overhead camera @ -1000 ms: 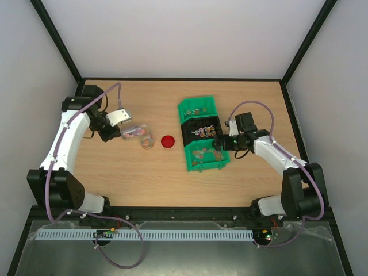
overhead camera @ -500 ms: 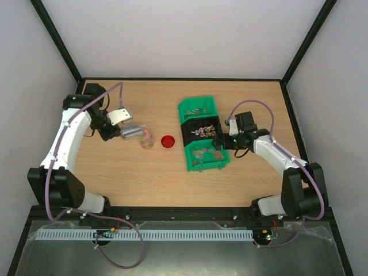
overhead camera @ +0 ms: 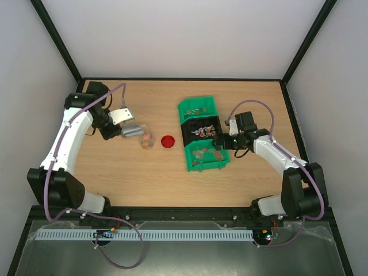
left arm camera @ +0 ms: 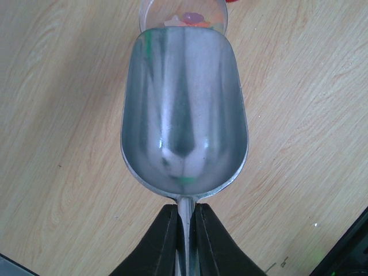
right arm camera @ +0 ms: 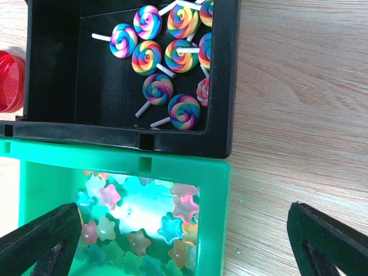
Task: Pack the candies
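Left gripper [left arm camera: 185, 214] pinches the silver scoop [left arm camera: 184, 115] by its handle; the candies [left arm camera: 192, 19] sit in a clear cup [left arm camera: 142, 12] just past the scoop's lip (opposite that grip). Right gripper [right arm camera: 184, 230], far from the scoop, gapes wide.

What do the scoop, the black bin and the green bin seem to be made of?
The scoop looks like metal with a dull, brushed silver finish: it gives soft, blurred reflections. The black bin seems to be opaque plastic, with a slight sheen and moulded notches on its rim. The green bin seems to be glossy plastic, perhaps slightly translucent, since its floor glows bright.
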`<action>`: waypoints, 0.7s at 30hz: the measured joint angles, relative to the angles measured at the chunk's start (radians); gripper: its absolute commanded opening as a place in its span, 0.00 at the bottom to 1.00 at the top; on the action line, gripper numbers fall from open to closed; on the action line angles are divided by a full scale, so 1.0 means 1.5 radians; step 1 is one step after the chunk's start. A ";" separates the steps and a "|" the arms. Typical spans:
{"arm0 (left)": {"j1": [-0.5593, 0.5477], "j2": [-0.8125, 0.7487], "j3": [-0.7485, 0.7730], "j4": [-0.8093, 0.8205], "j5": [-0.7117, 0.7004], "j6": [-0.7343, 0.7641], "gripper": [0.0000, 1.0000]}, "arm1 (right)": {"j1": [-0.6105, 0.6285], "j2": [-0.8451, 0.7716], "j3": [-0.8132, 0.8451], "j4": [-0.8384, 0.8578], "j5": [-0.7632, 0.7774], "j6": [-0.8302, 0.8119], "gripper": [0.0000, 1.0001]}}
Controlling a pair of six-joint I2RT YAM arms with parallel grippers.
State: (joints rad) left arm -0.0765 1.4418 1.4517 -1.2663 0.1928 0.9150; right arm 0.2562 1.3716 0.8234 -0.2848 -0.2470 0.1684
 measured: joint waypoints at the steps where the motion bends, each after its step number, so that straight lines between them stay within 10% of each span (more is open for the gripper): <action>1: -0.002 0.000 0.004 -0.002 0.000 0.000 0.02 | 0.000 0.000 0.000 0.000 0.000 0.000 0.99; 21: 0.009 -0.081 0.022 0.066 0.002 -0.032 0.02 | 0.000 0.000 0.002 0.002 0.004 -0.003 0.99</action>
State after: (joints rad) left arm -0.0628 1.3205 1.4853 -1.1667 0.1959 0.8665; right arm 0.2562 1.3716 0.8265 -0.2825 -0.2417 0.1635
